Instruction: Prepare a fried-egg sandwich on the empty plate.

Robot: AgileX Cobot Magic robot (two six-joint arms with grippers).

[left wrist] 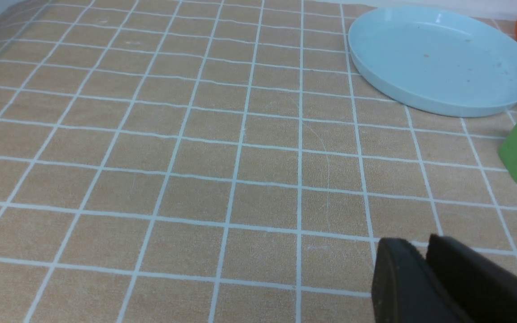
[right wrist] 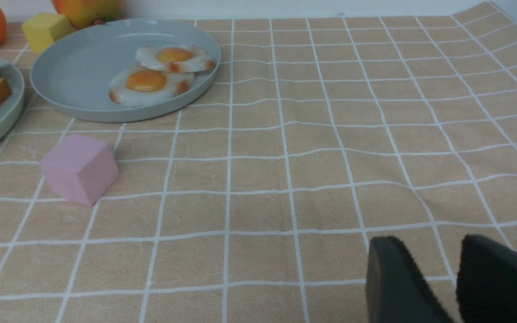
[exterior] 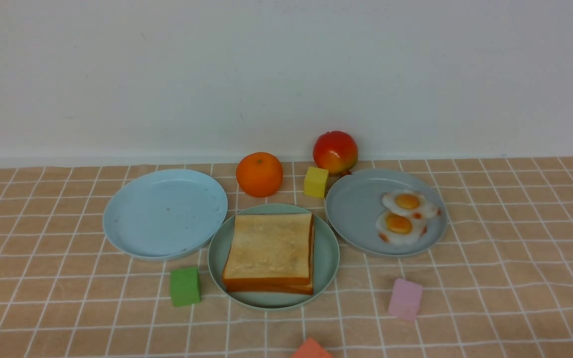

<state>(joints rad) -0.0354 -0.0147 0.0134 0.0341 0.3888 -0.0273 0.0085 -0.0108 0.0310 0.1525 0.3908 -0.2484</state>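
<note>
Toast slices (exterior: 271, 251) are stacked on the mint-green plate (exterior: 219, 258), sandwich not yet finished; the left gripper (left wrist: 422, 258) is nearly closed, the right gripper (right wrist: 424, 264) parted, nothing grasped.

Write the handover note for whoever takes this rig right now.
Left gripper: empty, fingers close together; shut or not is unclear.
Right gripper: open, empty. Both are over bare cloth.
Two toast slices are stacked on the teal plate; no egg shows between them. Two eggs lie on the grey plate.
Done: toast placed.
Left, probably: lift the top slice, add an egg, cover it.
</note>
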